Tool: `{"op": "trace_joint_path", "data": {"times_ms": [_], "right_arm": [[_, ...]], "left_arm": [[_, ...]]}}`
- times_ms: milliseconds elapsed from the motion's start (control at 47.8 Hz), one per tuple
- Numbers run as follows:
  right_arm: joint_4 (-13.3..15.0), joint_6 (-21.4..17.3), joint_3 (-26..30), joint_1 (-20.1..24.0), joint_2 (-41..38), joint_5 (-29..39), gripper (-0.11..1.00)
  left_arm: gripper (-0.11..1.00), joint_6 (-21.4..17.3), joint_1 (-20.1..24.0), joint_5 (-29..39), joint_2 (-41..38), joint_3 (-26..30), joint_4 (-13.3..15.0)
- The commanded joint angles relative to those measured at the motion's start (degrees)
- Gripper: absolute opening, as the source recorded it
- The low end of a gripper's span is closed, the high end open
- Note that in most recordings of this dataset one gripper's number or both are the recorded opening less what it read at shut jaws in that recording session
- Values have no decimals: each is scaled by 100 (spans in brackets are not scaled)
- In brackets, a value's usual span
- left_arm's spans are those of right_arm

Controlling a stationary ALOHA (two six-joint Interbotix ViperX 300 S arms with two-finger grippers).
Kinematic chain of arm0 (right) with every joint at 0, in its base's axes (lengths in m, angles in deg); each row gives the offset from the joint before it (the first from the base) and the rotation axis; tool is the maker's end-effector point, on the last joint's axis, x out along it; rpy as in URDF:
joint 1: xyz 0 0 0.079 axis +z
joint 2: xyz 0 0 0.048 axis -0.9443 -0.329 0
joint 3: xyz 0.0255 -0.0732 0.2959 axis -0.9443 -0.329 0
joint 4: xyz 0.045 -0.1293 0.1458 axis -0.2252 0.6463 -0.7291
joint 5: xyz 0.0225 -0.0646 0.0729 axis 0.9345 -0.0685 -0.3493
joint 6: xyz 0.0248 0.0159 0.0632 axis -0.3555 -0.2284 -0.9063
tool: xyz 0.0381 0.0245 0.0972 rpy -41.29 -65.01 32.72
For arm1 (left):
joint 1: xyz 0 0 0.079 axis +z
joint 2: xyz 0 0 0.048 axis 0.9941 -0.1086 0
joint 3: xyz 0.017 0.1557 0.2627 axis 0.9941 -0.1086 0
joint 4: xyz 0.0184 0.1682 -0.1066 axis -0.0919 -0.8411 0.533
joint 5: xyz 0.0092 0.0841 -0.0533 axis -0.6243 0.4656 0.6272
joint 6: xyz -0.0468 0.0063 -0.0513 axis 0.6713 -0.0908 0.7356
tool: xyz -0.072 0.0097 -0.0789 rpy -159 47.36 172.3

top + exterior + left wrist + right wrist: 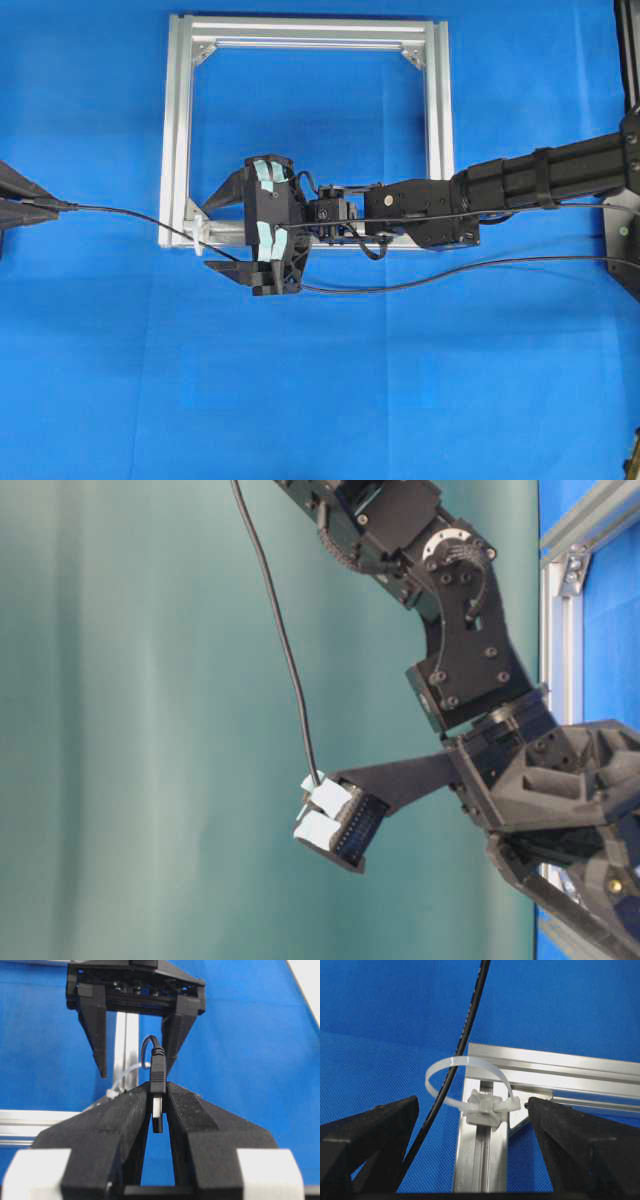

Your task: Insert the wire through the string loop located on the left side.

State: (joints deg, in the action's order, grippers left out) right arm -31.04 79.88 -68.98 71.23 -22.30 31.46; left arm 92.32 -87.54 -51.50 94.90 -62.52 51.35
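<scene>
In the overhead view the left claw sits at the left edge of the blue table, pinching the plug end of the wire; the wire runs rightward across the lower left corner of the aluminium frame, passes under the right claw, which hovers over that corner with its fingers spread, and trails on toward the right edge; in the table-level view the right claw's taped wrist camera sits on its bracket with its own cable running to it; the left wrist view shows the plug held upright between the pressed-together fingers, metal end toward the camera, with the right claw open beyond it; the right wrist view shows the string loop, a white tie fixed to the frame corner, with the wire passing through its arch between the spread fingers; judging by this, the threading is essentially done and the step in hand is drawing the wire through; the next move calls for the left claw to open and let the wire go
</scene>
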Motion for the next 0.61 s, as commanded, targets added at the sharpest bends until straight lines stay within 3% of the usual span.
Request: {"op": "trace_joint_path", "data": {"times_ms": [0, 335, 398, 586], "right_arm": [[-9, 0, 132, -9, 220, -18, 95], [-18, 0, 141, -9, 220, -26, 95], [-9, 0, 132, -9, 220, -26, 95], [-18, 0, 141, -9, 220, -26, 95]], "left_arm": [[8, 0, 26, -70, -62, 44, -18], [11, 62, 26, -62, -62, 9, -9], [24, 97, 35, -62, -62, -9, -9], [79, 88, 44, -62, -62, -35, -9]]}}
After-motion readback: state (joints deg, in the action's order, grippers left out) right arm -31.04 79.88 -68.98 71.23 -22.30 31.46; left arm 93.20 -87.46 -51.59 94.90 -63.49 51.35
